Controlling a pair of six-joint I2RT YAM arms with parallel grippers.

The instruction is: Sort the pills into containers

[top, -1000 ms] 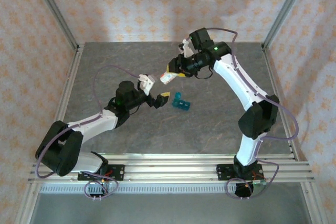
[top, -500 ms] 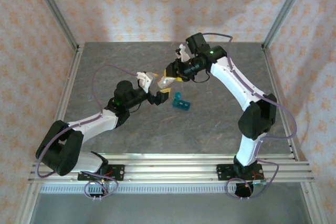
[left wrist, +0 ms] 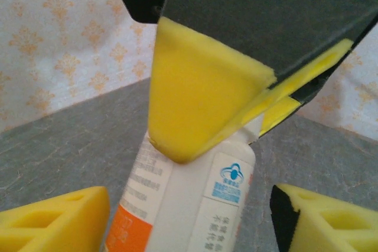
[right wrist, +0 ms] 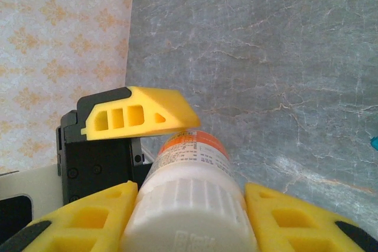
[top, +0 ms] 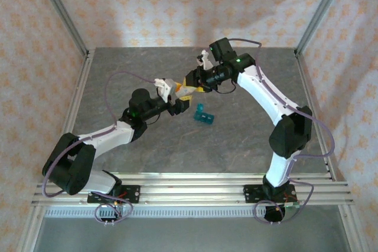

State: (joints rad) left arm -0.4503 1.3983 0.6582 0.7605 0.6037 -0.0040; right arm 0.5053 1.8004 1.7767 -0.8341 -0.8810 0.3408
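My right gripper (top: 192, 84) is shut on the cap end of a white bottle (top: 183, 91) with an orange-and-white label, held in the air over the middle of the table. In the right wrist view the ribbed cap (right wrist: 189, 216) sits tight between the yellow pads. My left gripper (top: 176, 96) stands open around the bottle's bottom end (left wrist: 195, 205), with a gap showing at its right finger (left wrist: 319, 222). The teal container (top: 204, 115) lies on the table just right of and below the bottle. The pills are hidden.
The grey stone-look table (top: 236, 146) is bounded by aluminium posts and patterned cloth walls. Both arms meet near the centre. Mounting rails (top: 189, 184) run along the near edge.
My right gripper brought the bottle left and down toward the left gripper. The left gripper rose to meet it and its fingers have narrowed around the bottle's bottom end.
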